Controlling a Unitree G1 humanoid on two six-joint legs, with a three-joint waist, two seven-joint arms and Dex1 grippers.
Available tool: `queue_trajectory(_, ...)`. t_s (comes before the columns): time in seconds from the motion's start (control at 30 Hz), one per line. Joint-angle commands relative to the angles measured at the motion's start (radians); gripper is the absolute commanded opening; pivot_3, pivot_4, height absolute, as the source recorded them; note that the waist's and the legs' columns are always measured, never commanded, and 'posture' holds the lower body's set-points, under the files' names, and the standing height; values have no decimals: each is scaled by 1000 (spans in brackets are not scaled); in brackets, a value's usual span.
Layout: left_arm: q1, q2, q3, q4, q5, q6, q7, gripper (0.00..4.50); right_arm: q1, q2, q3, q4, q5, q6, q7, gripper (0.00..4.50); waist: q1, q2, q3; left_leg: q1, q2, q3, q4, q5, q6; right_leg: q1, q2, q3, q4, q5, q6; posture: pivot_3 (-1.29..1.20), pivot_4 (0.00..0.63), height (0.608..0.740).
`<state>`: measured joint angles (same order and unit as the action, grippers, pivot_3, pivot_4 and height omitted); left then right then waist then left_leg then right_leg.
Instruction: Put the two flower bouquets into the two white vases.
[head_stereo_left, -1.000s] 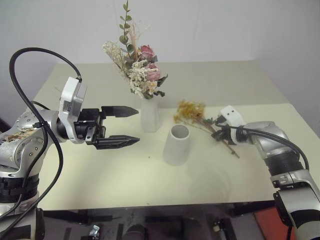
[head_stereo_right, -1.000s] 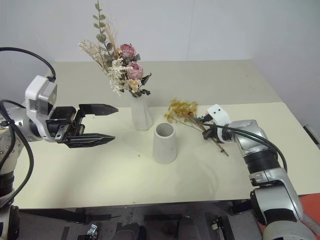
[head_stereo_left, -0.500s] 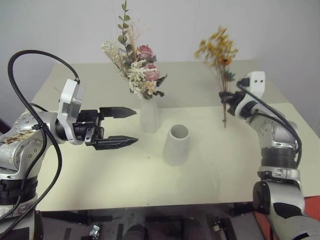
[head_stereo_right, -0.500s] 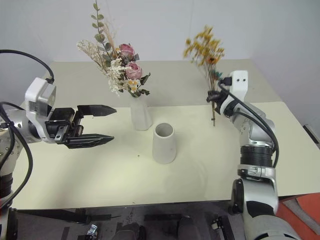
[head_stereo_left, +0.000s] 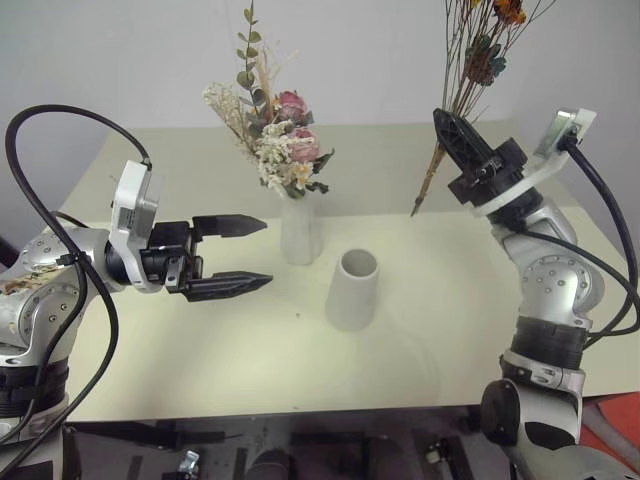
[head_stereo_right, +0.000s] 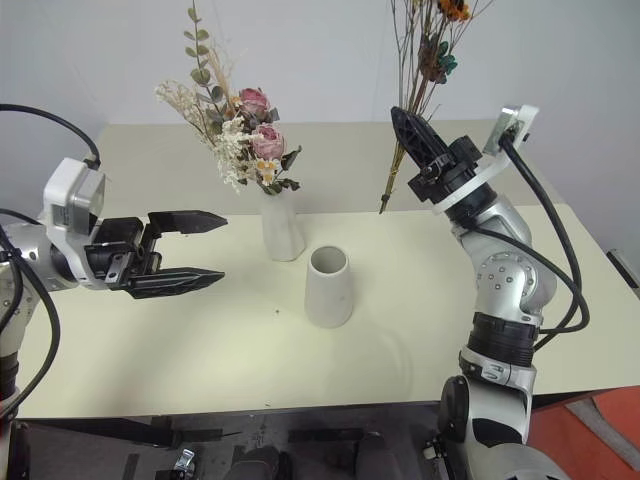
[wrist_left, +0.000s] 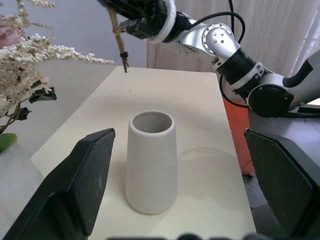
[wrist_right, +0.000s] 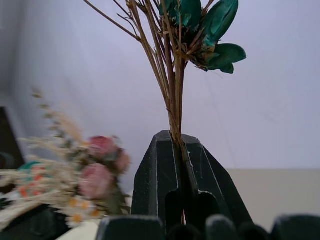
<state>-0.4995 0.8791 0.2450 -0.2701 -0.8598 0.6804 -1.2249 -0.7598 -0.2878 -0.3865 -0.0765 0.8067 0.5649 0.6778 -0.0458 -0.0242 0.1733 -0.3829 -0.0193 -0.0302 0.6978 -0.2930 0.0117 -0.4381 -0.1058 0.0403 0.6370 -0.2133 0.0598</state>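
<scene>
Table: lying bare along its near edge and right side.
Right gripper: pinching yellow-orange bouquet stems, holding it aloft right of the vases.
Left gripper: hovering spread wide, left of both.
Short vase: standing empty, centre.
Tall vase: holding cream-pink bouquet.

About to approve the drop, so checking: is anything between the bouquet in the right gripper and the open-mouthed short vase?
Nothing visible. The yellow-orange bouquet hangs clamped in the right gripper, up and to the right of the short vase, whose mouth is empty. The tall vase stands off to the left.
</scene>
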Motion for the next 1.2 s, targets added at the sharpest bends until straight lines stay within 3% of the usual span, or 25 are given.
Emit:
queue_trajectory(0.03,-11,20,31,-18,-9,-16,3,4500,13,4,33,-74,47,-13,21,48,-1,0,0,0,0,0,0,0,0,0,0,0,0,0,0,0,150,740)
queue_trajectory(0.33,-18,19,23,-14,-5,-21,6,4500,72,44,140,-137,43,-43,24,48,0,0,0,1,0,1,0,0,0,0,0,0,2,0,0,0,150,740)
queue_trajectory(0.6,-28,16,13,-7,-1,-23,4,4500,157,72,248,-134,-60,-140,48,48,0,0,0,2,0,1,0,0,0,0,0,0,2,0,0,0,150,740)
queue_trajectory(1.2,-34,16,4,3,5,-21,3,4500,245,76,326,-72,-172,-277,107,48,0,0,0,2,0,1,0,0,0,0,0,0,2,0,0,0,150,740)
